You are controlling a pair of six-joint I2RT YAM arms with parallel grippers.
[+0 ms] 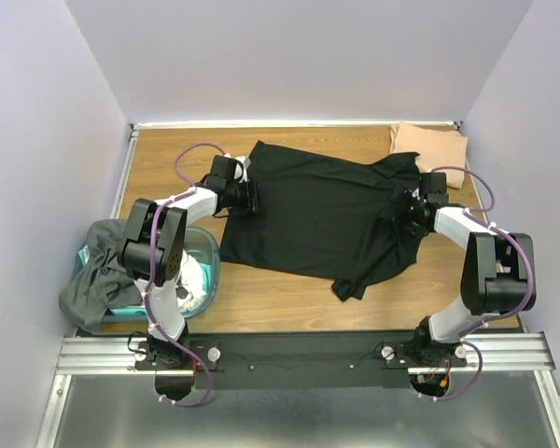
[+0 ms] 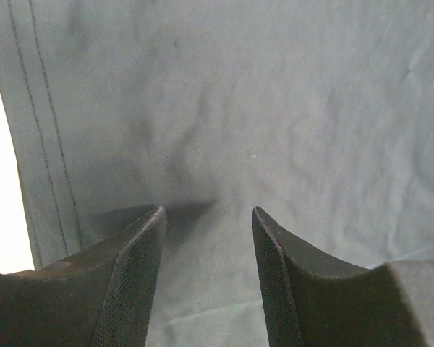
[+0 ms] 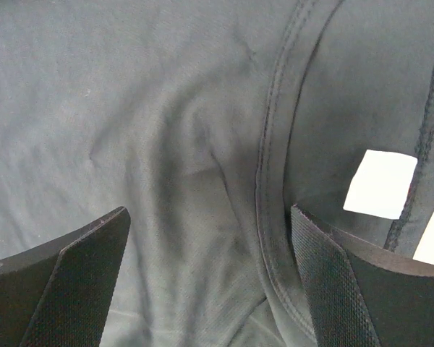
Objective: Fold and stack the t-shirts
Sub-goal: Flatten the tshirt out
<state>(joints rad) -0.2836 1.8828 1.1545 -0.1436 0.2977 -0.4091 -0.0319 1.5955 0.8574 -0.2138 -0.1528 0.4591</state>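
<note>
A black t-shirt lies spread across the middle of the table, one sleeve crumpled at its near edge. My left gripper is over the shirt's left hem, open; in the left wrist view the cloth fills the space between the fingertips, with the stitched hem at left. My right gripper sits over the collar end, open wide; the collar seam and a white label show in its view. A folded tan-beige t-shirt rests at the back right corner.
A teal see-through tub stands at the left near edge, with a dark grey shirt draped over its side and white cloth inside. White walls close in the table on three sides.
</note>
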